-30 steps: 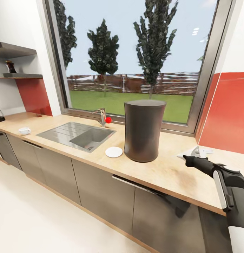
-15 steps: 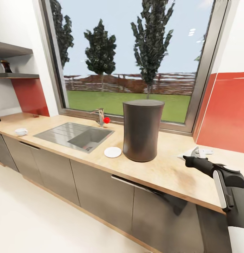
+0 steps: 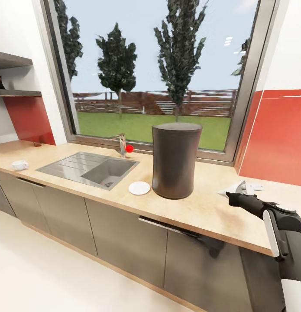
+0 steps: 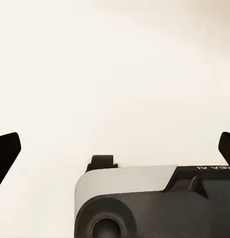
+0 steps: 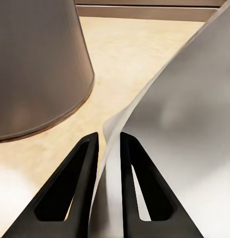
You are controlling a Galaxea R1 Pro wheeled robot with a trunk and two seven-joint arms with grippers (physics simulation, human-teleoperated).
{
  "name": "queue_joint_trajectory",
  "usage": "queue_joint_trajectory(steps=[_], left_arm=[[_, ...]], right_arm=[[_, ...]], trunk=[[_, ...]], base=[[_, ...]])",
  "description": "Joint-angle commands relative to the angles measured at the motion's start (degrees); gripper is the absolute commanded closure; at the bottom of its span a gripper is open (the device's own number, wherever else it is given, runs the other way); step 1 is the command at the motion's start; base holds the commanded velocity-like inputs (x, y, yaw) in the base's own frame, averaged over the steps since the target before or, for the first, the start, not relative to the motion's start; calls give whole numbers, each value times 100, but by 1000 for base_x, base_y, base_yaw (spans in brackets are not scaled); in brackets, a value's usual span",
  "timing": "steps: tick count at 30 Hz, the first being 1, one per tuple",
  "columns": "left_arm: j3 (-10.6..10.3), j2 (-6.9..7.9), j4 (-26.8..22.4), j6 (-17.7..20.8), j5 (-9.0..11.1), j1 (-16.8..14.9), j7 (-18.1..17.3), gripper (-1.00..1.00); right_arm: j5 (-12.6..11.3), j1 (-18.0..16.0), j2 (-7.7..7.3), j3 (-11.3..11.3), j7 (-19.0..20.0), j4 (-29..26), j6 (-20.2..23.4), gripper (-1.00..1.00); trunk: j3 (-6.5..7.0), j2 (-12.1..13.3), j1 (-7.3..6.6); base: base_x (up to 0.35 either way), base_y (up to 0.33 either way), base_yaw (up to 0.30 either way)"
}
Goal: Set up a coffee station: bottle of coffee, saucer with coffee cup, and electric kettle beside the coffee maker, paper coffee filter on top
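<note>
Pinching the paper coffee filter (image 5: 179,124), right tool (image 5: 109,144) hovers beside coffee maker (image 3: 175,160).

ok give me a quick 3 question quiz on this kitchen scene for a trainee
1. True or false: the saucer lies on the kitchen countertop beside the coffee maker.
2. What does the right gripper hold? A) paper coffee filter B) kettle C) bottle
3. Fill in: the coffee cup sits on the far side of the ____ from the coffee maker.

Key: 1 true; 2 A; 3 sink.
</note>
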Motion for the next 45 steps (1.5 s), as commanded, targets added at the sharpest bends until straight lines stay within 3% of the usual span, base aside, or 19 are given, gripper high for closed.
queue_joint_trajectory(steps=[1,25,28,31,32,33,35,37,39,42,45], left_arm=[[4,-1,-6,-10,0,1,3,-100],[4,-1,-12,-10,-1,1,5,-100],[12,41,-19,-10,26,1,-7,-100],[16,60,-23,-10,34,1,-13,-100],[16,60,-23,-10,34,1,-13,-100],[19,69,-24,-10,39,1,-16,-100],[20,76,-24,-10,41,1,-19,-100],[21,80,-24,-10,41,1,-20,-100],[21,84,-24,-10,42,1,-21,-100],[21,85,-24,-10,42,1,-21,-100],[22,107,-22,-10,43,1,-34,-100]], right_arm=[[-2,-5,1,-7,20,-5,34,100],[-7,-6,-1,-11,22,-5,39,100],[3,-26,-92,-18,16,-133,103,100],[11,-70,-278,-27,9,-306,534,100],[11,-70,-278,-27,9,-306,534,100],[13,-142,-549,-27,10,-348,801,100],[14,-322,-818,-26,15,-369,1005,100],[16,-502,-956,-24,17,-377,1156,100],[46,-910,-1208,-11,19,-384,1318,100],[180,-1206,-1417,24,21,-382,1377,100],[523,-1803,-1611,379,33,-273,1425,100]], trunk=[[-6,-4,0],[-6,-4,0],[-6,-4,0],[-6,-4,0],[-6,-4,0],[-6,-4,0],[-6,-4,0],[-6,-4,0],[-6,-4,0],[-6,-4,0],[-6,-4,0]], base=[[0,32,-48],[0,3,-51],[0,0,0],[0,0,0],[0,0,0],[0,0,0],[0,0,0],[0,0,0],[0,0,0],[0,0,0],[0,0,0]])
